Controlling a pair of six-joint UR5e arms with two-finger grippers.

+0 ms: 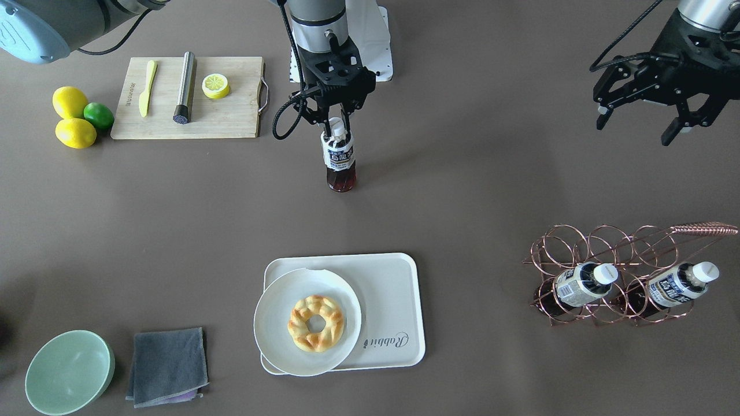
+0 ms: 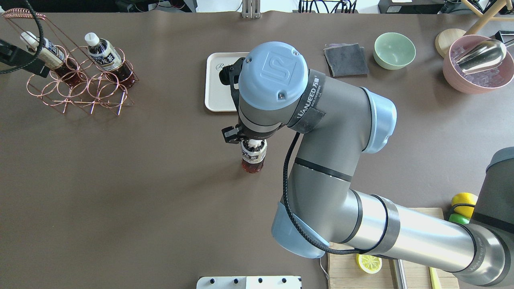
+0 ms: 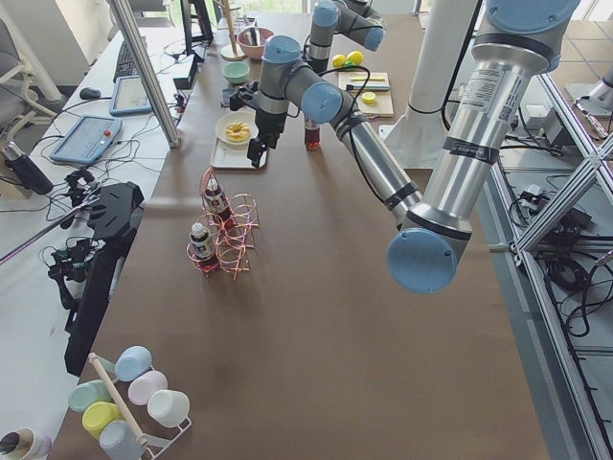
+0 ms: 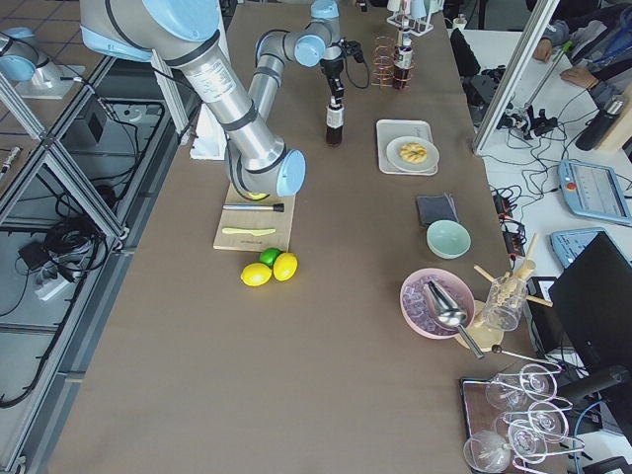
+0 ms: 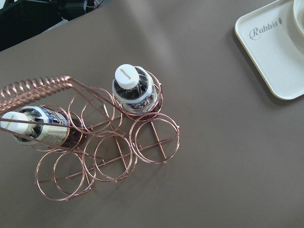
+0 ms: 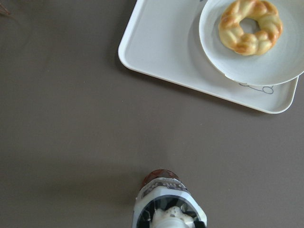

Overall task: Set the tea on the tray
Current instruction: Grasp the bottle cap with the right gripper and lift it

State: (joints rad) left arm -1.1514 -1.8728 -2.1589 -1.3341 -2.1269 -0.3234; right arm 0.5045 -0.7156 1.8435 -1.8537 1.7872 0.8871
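The tea bottle [image 1: 340,162] stands upright at the table's middle, with dark liquid, a white cap and a blue-white label. My right gripper [image 1: 338,132] is shut on its neck from above. I cannot tell whether its base touches the table. It also shows in the overhead view [image 2: 253,156] and the right wrist view [image 6: 168,209]. The cream tray [image 1: 387,289] marked "Rabbit" lies apart from the bottle, toward the operators' side. A round plate [image 1: 277,323] with a doughnut [image 1: 315,322] covers half of it. My left gripper [image 1: 636,130] is open and empty above the table near the rack.
A copper wire rack [image 1: 607,254] holds two alike bottles [image 1: 581,283] [image 1: 682,282]. A cutting board [image 1: 231,115] carries a knife, a metal tool and a lemon slice, with lemons [image 1: 72,115] and a lime beside it. A green bowl [image 1: 69,372] and a grey cloth [image 1: 167,365] lie near the tray.
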